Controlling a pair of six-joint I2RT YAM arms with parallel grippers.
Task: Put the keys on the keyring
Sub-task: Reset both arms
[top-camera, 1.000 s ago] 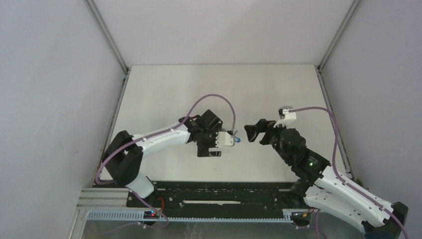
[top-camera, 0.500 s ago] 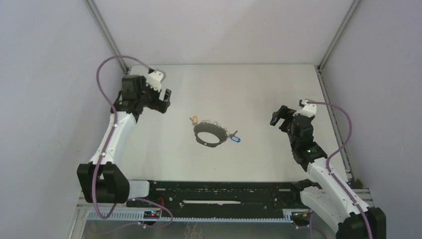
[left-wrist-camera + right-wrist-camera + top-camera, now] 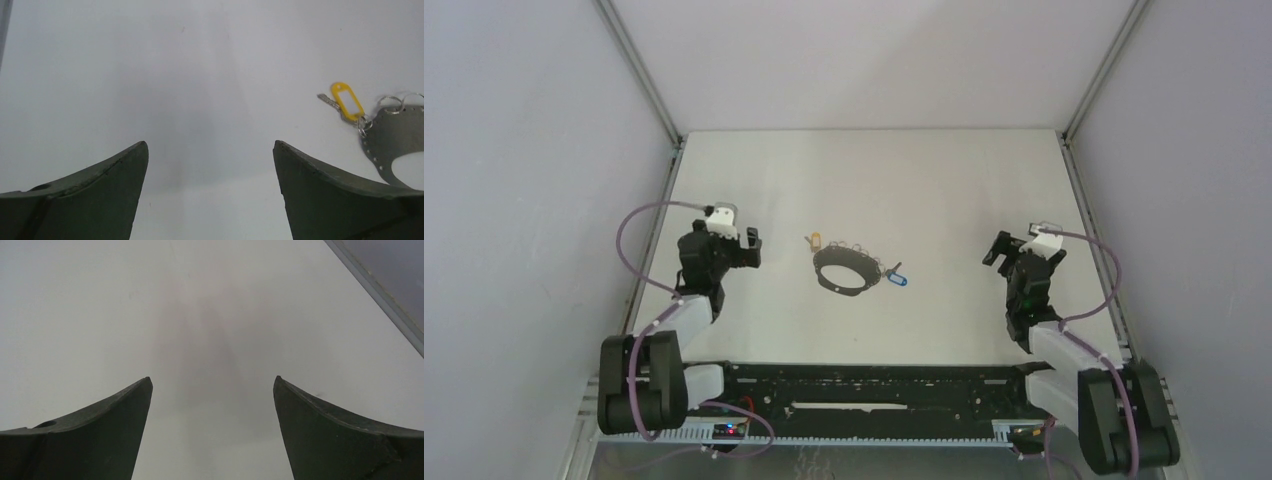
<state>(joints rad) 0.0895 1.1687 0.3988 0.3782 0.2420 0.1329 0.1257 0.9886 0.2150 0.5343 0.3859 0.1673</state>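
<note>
White walls are boxing in a pale desk (image 3: pixel 944 180), and the keyring (image 3: pixel 841 270) is lying flat near its middle, between the two arms and well apart from both. The yellow key (image 3: pixel 348 101) is resting at the hoop's far left edge, seemingly hooked into one of the small metal loops (image 3: pixel 392 100), while the blue key (image 3: pixel 897 279) is touching the right edge; whether it is threaded on cannot be told. The left hand (image 3: pixel 751 250) is hovering with its jaws spread wide and nothing between them, and the right hand (image 3: pixel 996 250) is doing likewise over bare desk. Everything here is looking light and thin: the hoop is likely flexing rather than holding shape, and the metal blades are probably sliding on the smooth top. The plastic heads are offering the broadest, least slippery faces, so pinching a key there, flat side to each finger, is looking wisest, with the other hand pinning the hoop beside the loops.
</note>
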